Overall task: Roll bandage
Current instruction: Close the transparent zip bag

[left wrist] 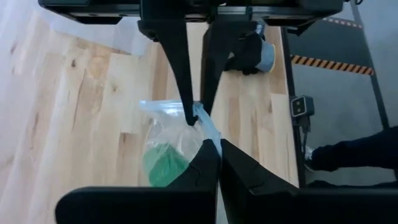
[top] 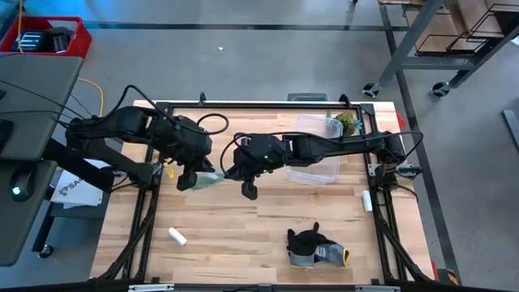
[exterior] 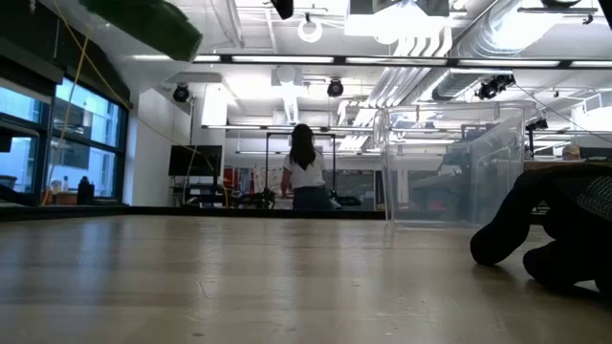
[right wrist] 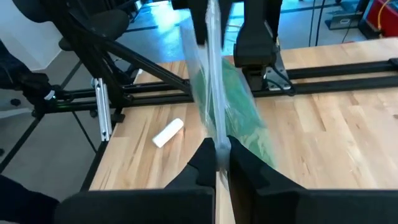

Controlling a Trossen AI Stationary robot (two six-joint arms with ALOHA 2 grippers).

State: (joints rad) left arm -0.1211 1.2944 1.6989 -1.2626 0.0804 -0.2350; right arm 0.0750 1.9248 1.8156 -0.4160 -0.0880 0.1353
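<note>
The bright green bandage [left wrist: 163, 165] sits inside a clear plastic bag [left wrist: 171, 127], which is held up in the air over the table's middle left. In the high view the bag [top: 210, 176] hangs between my left gripper [top: 197, 175] and my right gripper [top: 225, 172], both shut on it. The right wrist view shows the bag [right wrist: 214, 74] as a band running from my right gripper [right wrist: 217, 152] toward the other arm, the green bandage [right wrist: 233, 102] showing through it. In the low view the green bandage [exterior: 143, 24] hangs high at the upper left. My left gripper [left wrist: 218, 152] pinches the bag's upper edge [left wrist: 210, 134] between its two fingers, slanting down from the table's left. The bag is lifted clear of the table. My right gripper pinches the bag's edge [right wrist: 217, 138] between its two fingers, slanting down from the table's right. The plastic runs straight from there to the left gripper's fingers [right wrist: 202, 25]. The bag and bandage hang clear of the table.
A clear plastic container [top: 316, 150] stands at the right of the middle. A dark grey glove [top: 316, 247] lies near the front edge. One small white cylinder [top: 178, 236] lies front left, another [top: 366, 201] by the right rail. A person stands far off [exterior: 306, 177].
</note>
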